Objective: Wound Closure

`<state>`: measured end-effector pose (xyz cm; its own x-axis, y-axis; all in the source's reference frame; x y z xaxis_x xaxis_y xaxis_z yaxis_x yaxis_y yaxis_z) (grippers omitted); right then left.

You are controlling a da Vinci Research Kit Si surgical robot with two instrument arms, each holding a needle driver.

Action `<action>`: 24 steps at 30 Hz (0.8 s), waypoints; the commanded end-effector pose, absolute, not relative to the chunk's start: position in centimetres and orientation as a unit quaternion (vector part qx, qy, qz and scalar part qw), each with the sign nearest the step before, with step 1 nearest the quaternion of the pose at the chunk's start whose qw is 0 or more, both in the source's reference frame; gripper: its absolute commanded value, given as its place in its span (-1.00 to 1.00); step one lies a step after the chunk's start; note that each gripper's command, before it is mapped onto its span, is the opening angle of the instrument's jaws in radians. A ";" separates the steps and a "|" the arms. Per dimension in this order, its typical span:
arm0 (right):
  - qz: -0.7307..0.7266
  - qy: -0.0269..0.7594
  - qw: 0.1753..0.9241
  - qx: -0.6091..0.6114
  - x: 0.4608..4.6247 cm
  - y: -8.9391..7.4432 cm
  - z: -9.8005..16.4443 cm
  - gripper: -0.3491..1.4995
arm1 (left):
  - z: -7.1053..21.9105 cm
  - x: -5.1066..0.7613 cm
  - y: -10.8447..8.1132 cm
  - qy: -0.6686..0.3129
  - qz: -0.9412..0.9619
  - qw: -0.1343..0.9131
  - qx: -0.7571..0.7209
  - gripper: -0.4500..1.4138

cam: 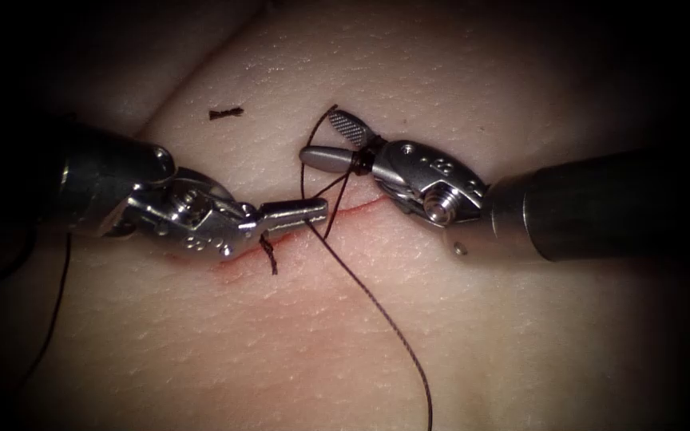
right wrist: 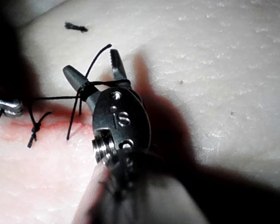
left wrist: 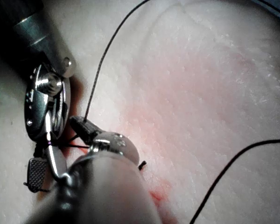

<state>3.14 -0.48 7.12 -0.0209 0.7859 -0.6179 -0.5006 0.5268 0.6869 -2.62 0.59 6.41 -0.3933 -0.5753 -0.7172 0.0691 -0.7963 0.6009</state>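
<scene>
Pale tissue [cam: 473,335] lies under both your tools, its red cut [cam: 345,214] running between them; your left tool [cam: 293,212] has its fingers clenched on the thread [cam: 377,307] over the cut; your right tool [cam: 337,136] has fingers parted, thread looped around their base.

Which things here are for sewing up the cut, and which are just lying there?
For the sewing:
left silver metal tool, shut on the dark thread
right silver metal tool, open, thread looped round it
red cut in pale tissue

Just lying there:
small dark thread scrap
</scene>
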 end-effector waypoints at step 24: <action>0.471 0.563 0.668 0.121 3.35 -0.3 7.1 0.20 | 6.5 -2.64 0.5 -0.246 -0.798 0.202 0.512 -1.00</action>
<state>3.27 -0.30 7.04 -0.0780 0.7666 -0.6373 -0.4965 0.5245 0.6917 -2.59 0.58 6.40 -0.3945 -0.5758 -0.7162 0.0703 -0.7960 0.6012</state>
